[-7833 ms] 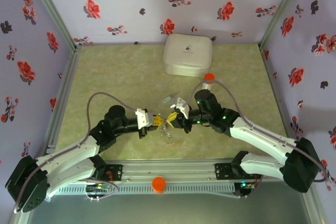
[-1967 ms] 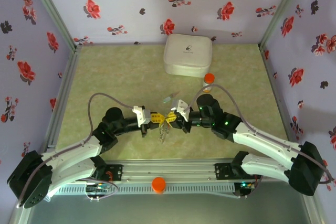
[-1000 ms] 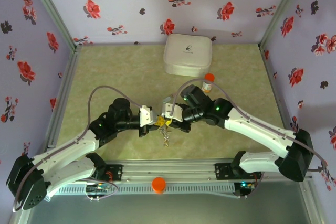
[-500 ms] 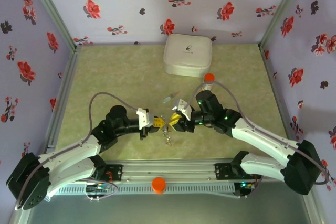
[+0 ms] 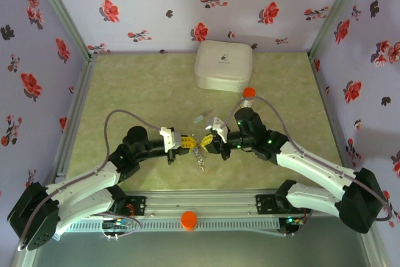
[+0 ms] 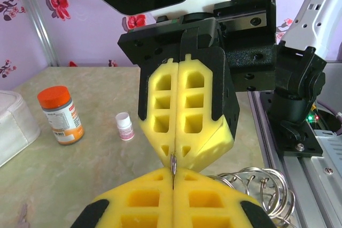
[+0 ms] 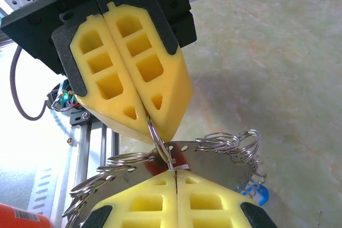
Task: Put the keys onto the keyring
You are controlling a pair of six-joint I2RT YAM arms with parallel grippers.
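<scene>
Holds keyring (image 7: 214, 164) above desk (image 5: 137, 92) between left gripper (image 5: 189, 143) and right gripper (image 5: 204, 142), both clamped tip to tip on its thin wire loop.

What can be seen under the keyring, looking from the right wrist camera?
Under the keyring, a blue key shows at its lower edge, and something red shows near the right tool. The keyring itself covers the rest of them.
</scene>
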